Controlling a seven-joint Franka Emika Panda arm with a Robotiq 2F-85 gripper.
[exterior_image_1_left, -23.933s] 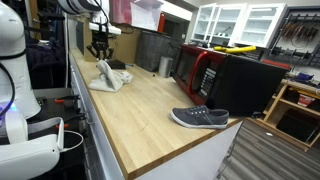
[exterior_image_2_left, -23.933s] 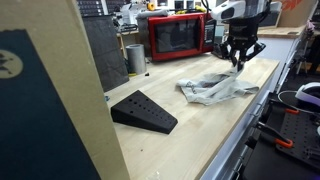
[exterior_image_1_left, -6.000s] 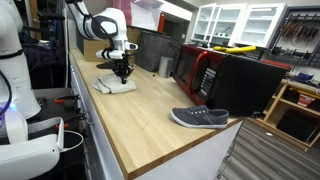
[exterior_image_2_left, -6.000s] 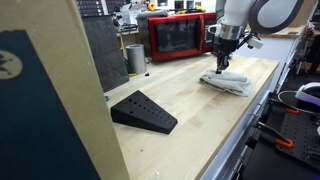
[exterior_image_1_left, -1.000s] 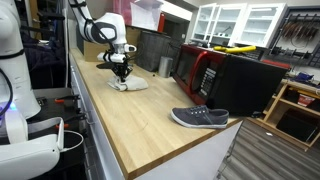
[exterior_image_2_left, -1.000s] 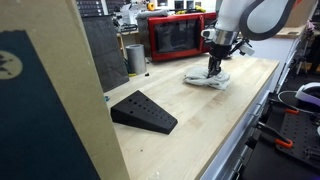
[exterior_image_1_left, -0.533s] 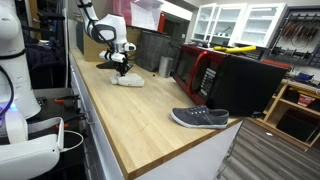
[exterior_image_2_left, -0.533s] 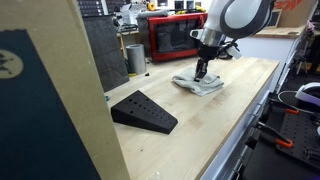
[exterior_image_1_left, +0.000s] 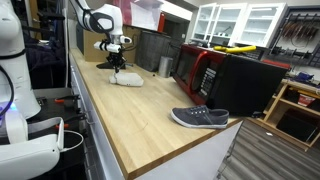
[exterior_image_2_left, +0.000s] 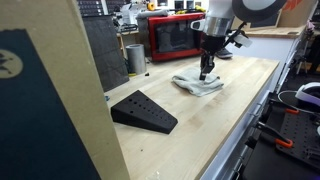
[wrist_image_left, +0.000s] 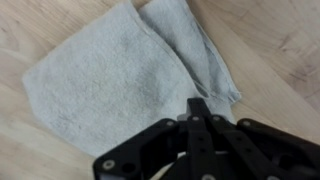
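Observation:
A folded grey towel (exterior_image_1_left: 128, 79) lies flat on the wooden counter (exterior_image_1_left: 140, 120). It also shows in an exterior view (exterior_image_2_left: 198, 85) and fills the wrist view (wrist_image_left: 110, 80). My gripper (exterior_image_1_left: 116, 66) hangs just above the towel's edge, as an exterior view (exterior_image_2_left: 205, 72) also shows. In the wrist view its black fingers (wrist_image_left: 198, 104) are pressed together with nothing between them. The towel's doubled edge lies beside the fingertips.
A grey shoe (exterior_image_1_left: 200, 118) lies near the counter's front end. A black wedge (exterior_image_2_left: 143, 111) sits on the counter. A red microwave (exterior_image_2_left: 178, 37) and a metal cup (exterior_image_2_left: 135, 58) stand along the back. A black box (exterior_image_1_left: 250, 85) stands beside the microwave.
The towel has slid a little along the counter with the gripper. The gripper has moved down toward the towel and now hangs above it.

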